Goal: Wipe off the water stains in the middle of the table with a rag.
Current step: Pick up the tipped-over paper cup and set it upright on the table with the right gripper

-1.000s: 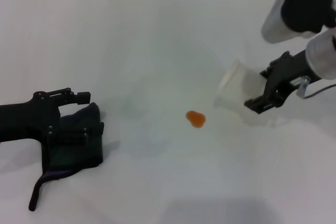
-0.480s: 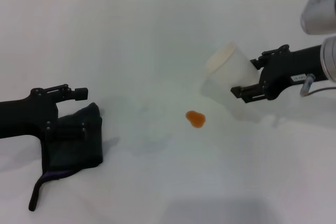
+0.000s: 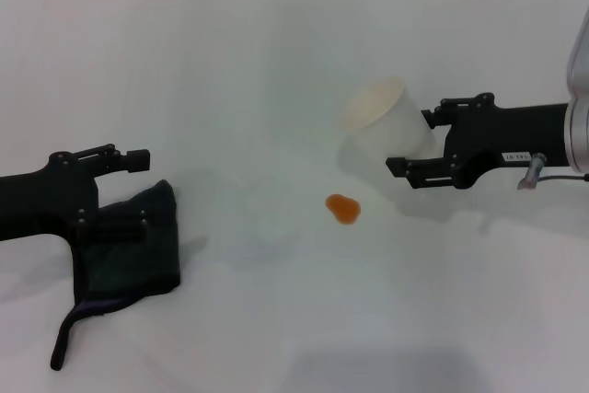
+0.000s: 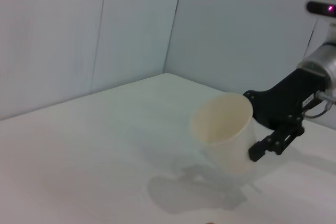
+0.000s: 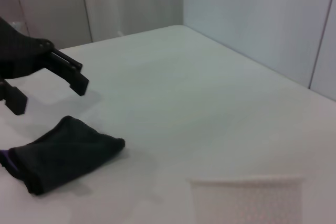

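The water stains (image 3: 343, 208) are one small orange glossy blob on the white table (image 3: 276, 62), near its middle. The dark rag (image 3: 129, 260) lies at the left with its thin tail (image 3: 63, 345) toward the front edge; the right wrist view shows the rag (image 5: 60, 153) too. My left gripper (image 3: 140, 192) hovers open over the rag's far edge, holding nothing, and the left gripper (image 5: 47, 90) also shows in the right wrist view. My right gripper (image 3: 416, 142) is shut on a white paper cup (image 3: 382, 117), tilted just right of and beyond the stain.
The left wrist view shows the paper cup (image 4: 223, 129) held above the table by the right gripper (image 4: 275, 127), with a grey shadow (image 4: 194, 195) beneath it. The cup's rim (image 5: 247, 198) fills the lower right wrist view. A wall (image 4: 79, 24) rises behind the table.
The right gripper has carried the cup farther back and toward the centre, turning its mouth upward from a tipped pose. The left gripper has drawn back slightly to the left.
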`<state>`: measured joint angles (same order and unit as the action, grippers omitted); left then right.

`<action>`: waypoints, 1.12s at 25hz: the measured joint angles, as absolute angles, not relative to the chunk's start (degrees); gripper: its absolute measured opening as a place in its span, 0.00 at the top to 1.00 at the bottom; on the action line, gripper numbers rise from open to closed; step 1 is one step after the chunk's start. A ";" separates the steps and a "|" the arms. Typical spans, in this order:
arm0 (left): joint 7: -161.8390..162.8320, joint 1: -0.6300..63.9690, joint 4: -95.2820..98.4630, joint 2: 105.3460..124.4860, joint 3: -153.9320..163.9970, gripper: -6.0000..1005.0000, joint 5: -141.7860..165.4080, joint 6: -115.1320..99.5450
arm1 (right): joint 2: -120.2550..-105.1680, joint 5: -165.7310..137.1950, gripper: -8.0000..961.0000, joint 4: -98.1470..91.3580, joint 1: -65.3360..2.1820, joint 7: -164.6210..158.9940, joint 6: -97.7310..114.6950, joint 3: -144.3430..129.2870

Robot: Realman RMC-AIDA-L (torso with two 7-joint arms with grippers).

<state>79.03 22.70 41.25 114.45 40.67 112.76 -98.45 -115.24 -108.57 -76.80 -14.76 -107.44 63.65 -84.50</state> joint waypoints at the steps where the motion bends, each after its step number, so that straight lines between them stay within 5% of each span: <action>1: 79.15 22.67 41.24 114.49 40.67 0.12 112.76 -98.44 | -115.23 -108.29 0.24 -75.89 -14.89 -106.74 63.18 -84.44; 28: 78.28 22.94 40.85 114.61 39.78 0.12 113.32 -98.93 | -115.22 -86.37 0.24 -57.23 -15.05 -83.25 61.25 -80.78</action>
